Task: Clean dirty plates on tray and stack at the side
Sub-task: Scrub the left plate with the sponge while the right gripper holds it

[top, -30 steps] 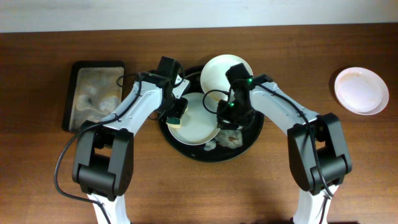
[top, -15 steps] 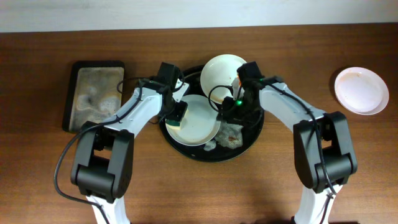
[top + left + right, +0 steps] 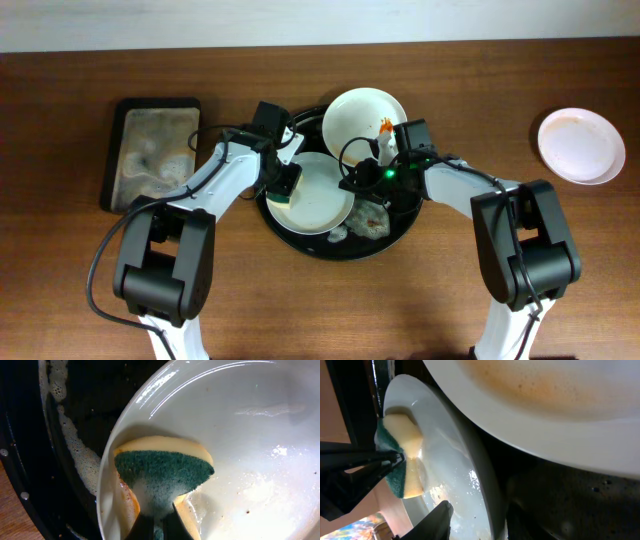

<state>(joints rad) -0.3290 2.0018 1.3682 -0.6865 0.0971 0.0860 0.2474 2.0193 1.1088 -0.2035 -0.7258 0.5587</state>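
A white plate [image 3: 320,192] lies in the round black tray [image 3: 292,236], wet and soapy. My left gripper [image 3: 284,183] is shut on a yellow and green sponge [image 3: 281,194] pressed on the plate's left rim. The left wrist view shows the sponge [image 3: 160,470] on the plate [image 3: 250,460] between the fingers [image 3: 159,527]. My right gripper [image 3: 358,182] is open at the plate's right edge. In the right wrist view its fingers [image 3: 480,520] sit on either side of the plate's rim [image 3: 450,460]. A second, orange-stained plate [image 3: 360,120] leans on the tray's far side, and shows above in the right wrist view [image 3: 545,395].
A clean white plate [image 3: 581,145] lies at the far right of the table. A dark rectangular pan of soapy water [image 3: 155,150] stands at the left. Greyish patches of foam lie in the front of the tray. Foam lines the tray's floor [image 3: 75,460].
My right gripper has shifted slightly toward the tray's far side, by the plate's right rim. The left gripper with the sponge has barely moved.
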